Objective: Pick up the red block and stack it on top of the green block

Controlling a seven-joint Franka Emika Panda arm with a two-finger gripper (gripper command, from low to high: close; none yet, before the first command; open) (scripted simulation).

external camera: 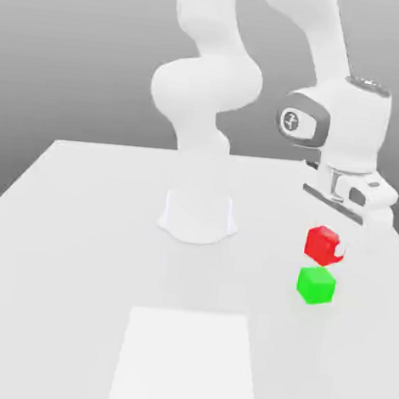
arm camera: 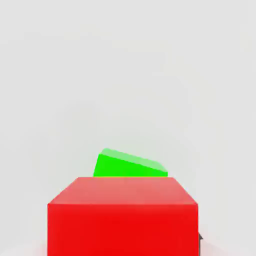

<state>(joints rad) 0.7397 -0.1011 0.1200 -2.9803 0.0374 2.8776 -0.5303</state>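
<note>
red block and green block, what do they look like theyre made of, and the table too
Red block: evenly coloured, matte faces, no grain or gloss; could be painted wood or plastic, the render leaves it open.
Green block: same plain matte look, with sharp edges; likewise plastic or painted wood.
Table: smooth, pale, nearly white surface with soft shading and no texture; perhaps laminate or painted board.

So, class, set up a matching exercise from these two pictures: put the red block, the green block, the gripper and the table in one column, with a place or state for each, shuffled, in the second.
Column one:
1. red block
2. green block
3. gripper
4. table

Column two:
A. resting on the table, nothing on top of it
B. white surface under everything
C. held up off the table
D. shut on a block

Pairs: 1-C, 2-A, 3-D, 4-B
</note>
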